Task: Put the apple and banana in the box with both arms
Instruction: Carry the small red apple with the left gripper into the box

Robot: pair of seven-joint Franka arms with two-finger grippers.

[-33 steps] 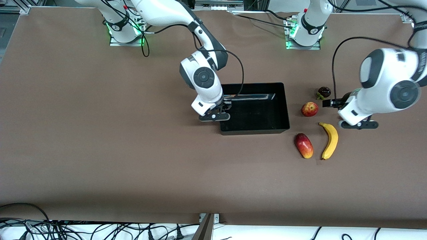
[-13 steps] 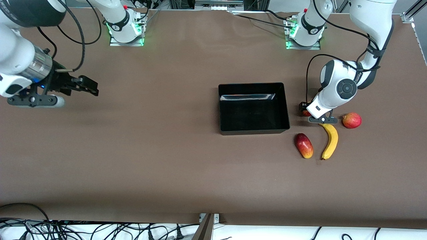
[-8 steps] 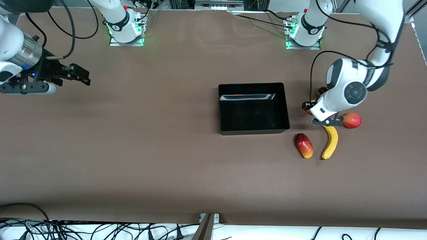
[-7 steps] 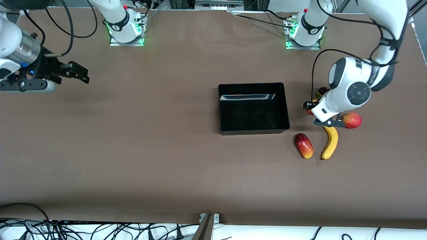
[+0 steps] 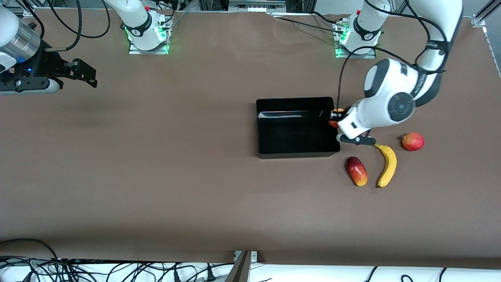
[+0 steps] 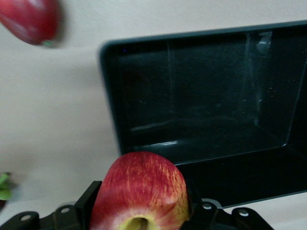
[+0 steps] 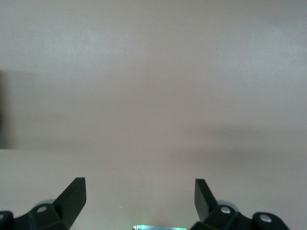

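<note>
Nearest the front camera, toward the left arm's end of the table, lies the banana: single, curved, yellow, dark tips, flat on the brown table. Just beside it, toward the right arm's end, an oblong red-and-yellow fruit, not touching it. A bit farther from the camera, a round pinkish-red fruit sits near the banana's upper tip, apart from it.

Next comes the box: black, rectangular, open top, glossy walls with a bright reflection on the inner wall nearest the bases; nothing lies inside it.

The left pincer is over the box wall at the left arm's end, clamped on the apple. In the left wrist view the apple is red with fine yellowish streaks and a yellowish patch around the stem dimple, pinched between the two black fingers, one on each side. The front view shows only a small red-orange sliver of it at the box rim. That wrist view also shows the box interior below the apple, plus a blurred red fruit at the frame corner.

The right pincer hangs over bare table well toward the right arm's end, fingers spread apart, holding nothing; the right wrist view shows both fingertips wide apart over plain brown surface. That arm waits.

No readable writing or labels anywhere.
</note>
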